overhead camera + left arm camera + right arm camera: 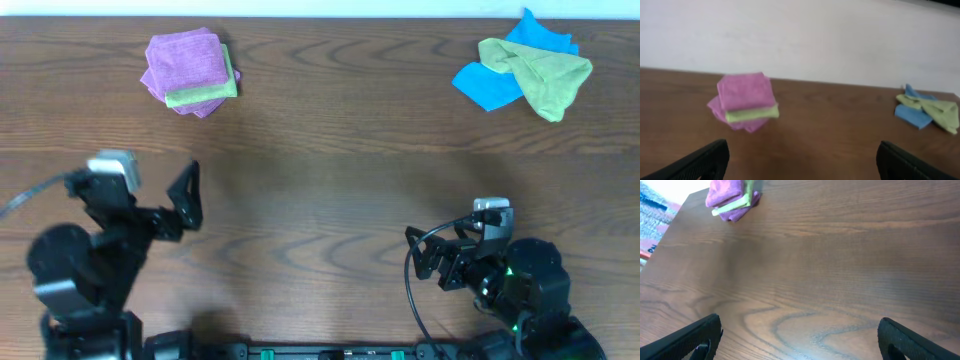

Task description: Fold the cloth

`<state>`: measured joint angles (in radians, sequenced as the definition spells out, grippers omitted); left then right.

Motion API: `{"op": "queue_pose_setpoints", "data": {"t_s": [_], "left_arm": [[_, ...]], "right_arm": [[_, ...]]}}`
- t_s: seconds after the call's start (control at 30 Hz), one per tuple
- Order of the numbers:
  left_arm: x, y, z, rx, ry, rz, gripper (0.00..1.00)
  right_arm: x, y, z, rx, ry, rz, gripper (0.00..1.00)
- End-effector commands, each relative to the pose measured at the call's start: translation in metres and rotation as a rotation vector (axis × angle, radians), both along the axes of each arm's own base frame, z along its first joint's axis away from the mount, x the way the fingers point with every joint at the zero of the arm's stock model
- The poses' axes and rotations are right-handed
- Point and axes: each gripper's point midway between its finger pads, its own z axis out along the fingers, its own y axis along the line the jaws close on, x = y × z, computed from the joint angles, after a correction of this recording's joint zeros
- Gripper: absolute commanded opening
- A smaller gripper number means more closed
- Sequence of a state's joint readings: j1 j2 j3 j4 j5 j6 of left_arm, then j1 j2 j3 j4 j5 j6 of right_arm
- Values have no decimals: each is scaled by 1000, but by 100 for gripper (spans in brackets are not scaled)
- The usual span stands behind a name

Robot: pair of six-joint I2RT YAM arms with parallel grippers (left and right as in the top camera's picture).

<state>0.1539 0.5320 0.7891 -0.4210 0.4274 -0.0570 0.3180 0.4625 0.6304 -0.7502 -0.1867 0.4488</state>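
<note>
The lilac-purple cloth (183,58) lies folded as the top layer of a small stack at the table's far left. It also shows in the left wrist view (745,91) and the right wrist view (725,191). No white tag shows. My left gripper (145,200) is open and empty at the near left, well short of the stack; its fingers (802,150) frame bare table. My right gripper (430,252) is open and empty at the near right, over bare wood (800,322).
Under the top cloth lie a lime-green folded cloth (203,92) and another purple cloth (195,106). A crumpled blue cloth (485,85) and a lime-green cloth (545,72) lie at the far right. The table's left edge (670,227) shows in the right wrist view.
</note>
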Motion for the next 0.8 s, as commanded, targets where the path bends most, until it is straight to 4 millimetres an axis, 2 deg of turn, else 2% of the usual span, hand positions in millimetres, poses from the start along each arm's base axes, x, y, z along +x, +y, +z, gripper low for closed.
{"op": "queue_pose_setpoints", "data": {"t_s": [0.0, 0.37, 0.77], "left_arm": [[-9, 4, -16, 27, -18, 37, 95], [-32, 22, -69, 78, 13, 175, 95], [-53, 29, -124, 99, 123, 216, 95]], "right_arm": [[0, -2, -1, 9, 5, -16, 99], [0, -2, -1, 9, 5, -17, 99], [0, -2, -1, 9, 5, -17, 99]]}}
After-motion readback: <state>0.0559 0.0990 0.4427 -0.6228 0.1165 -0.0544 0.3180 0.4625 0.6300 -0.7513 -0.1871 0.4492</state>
